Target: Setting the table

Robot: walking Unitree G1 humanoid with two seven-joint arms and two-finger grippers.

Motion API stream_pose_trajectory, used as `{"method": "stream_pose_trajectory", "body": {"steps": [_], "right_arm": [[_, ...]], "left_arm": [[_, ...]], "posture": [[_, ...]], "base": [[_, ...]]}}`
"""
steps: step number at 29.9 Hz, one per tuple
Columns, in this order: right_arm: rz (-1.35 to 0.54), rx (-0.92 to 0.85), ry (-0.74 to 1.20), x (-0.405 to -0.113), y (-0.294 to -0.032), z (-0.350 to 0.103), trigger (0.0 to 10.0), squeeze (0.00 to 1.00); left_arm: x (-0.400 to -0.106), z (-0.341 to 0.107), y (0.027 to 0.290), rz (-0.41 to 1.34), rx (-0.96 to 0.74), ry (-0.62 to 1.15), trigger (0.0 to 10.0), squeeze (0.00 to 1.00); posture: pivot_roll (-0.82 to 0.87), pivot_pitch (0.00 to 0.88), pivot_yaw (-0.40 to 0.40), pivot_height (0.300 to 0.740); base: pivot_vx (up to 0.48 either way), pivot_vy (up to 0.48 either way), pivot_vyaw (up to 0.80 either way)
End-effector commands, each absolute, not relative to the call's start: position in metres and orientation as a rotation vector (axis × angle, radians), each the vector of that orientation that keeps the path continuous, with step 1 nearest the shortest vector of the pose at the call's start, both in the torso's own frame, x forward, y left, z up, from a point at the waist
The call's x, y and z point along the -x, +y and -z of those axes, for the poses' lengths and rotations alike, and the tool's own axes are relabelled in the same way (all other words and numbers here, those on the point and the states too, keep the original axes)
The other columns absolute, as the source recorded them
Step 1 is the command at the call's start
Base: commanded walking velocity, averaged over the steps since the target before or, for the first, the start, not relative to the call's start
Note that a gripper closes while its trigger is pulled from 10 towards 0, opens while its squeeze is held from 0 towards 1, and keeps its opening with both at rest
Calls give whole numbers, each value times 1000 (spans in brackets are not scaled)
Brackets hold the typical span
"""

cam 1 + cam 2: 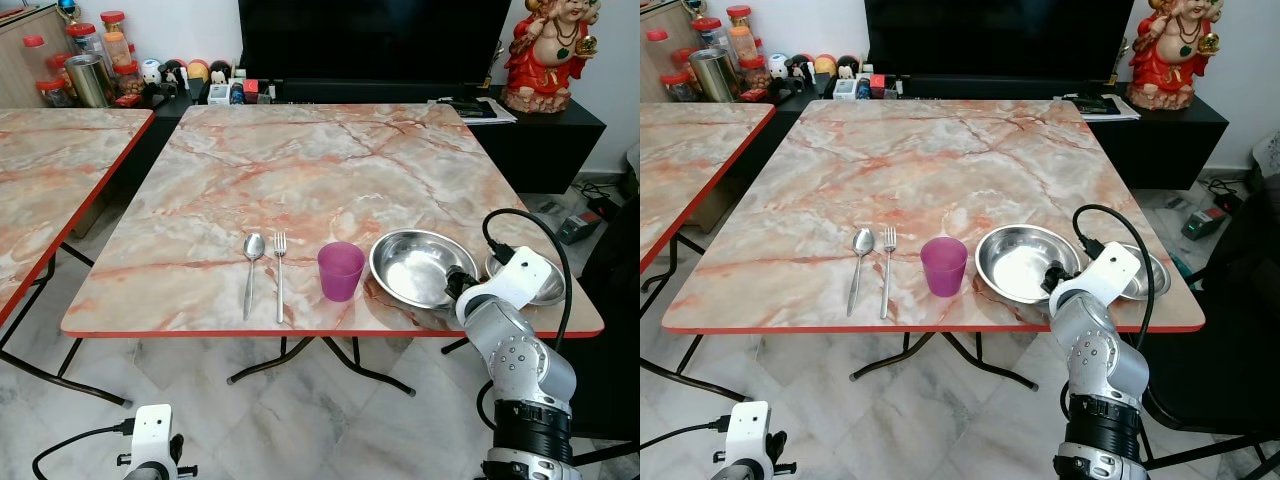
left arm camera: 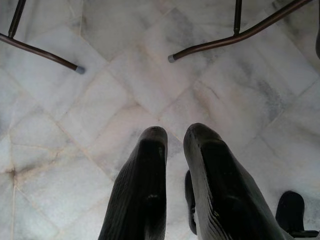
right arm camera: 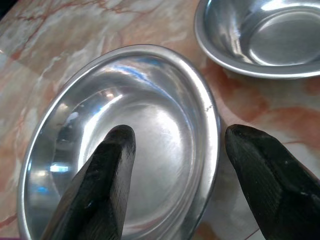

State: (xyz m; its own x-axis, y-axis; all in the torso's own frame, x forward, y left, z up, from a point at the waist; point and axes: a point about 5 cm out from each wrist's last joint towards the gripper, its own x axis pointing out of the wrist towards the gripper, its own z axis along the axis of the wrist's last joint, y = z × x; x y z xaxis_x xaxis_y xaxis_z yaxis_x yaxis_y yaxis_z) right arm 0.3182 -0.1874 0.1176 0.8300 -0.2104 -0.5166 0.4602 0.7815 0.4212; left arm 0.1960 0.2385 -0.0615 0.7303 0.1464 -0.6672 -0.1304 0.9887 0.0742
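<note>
A spoon (image 1: pixel 252 262) and a fork (image 1: pixel 280 270) lie side by side near the front edge of the marble table (image 1: pixel 300 170). A purple cup (image 1: pixel 340 270) stands just right of them. Further right sits a wide steel bowl (image 1: pixel 415 265), and a smaller steel bowl (image 1: pixel 548 290) is partly hidden behind my right wrist. My right gripper (image 3: pixel 181 132) is open at the wide bowl's (image 3: pixel 150 115) near right rim, one finger inside and one outside. The smaller bowl (image 3: pixel 265 35) lies just beyond. My left gripper (image 2: pixel 176 132) hangs idle over the floor, fingers together.
A second marble table (image 1: pixel 50 170) stands to the left across a narrow gap. Behind the table are a dark TV, a low cabinet with jars (image 1: pixel 90 60) and a red statue (image 1: pixel 550 50). A black chair (image 1: pixel 612 300) is at my right. Table legs (image 2: pixel 235 37) cross the tiled floor.
</note>
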Motion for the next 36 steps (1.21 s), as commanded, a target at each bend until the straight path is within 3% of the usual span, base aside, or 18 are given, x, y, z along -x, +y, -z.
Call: {"method": "stream_pose_trajectory", "body": {"steps": [1, 36], "right_arm": [[387, -564, 463, -321, -187, -120, 10000, 0], [424, -602, 488, -350, -186, -102, 10000, 0]], "left_arm": [[-199, 59, 239, -136, -37, 724, 10000, 0], [-198, 63, 230, -96, -43, 748, 10000, 0]], "posture": [[21, 0, -1, 740], [15, 0, 17, 740]], "base": [[0, 0, 0], [0, 0, 0]]}}
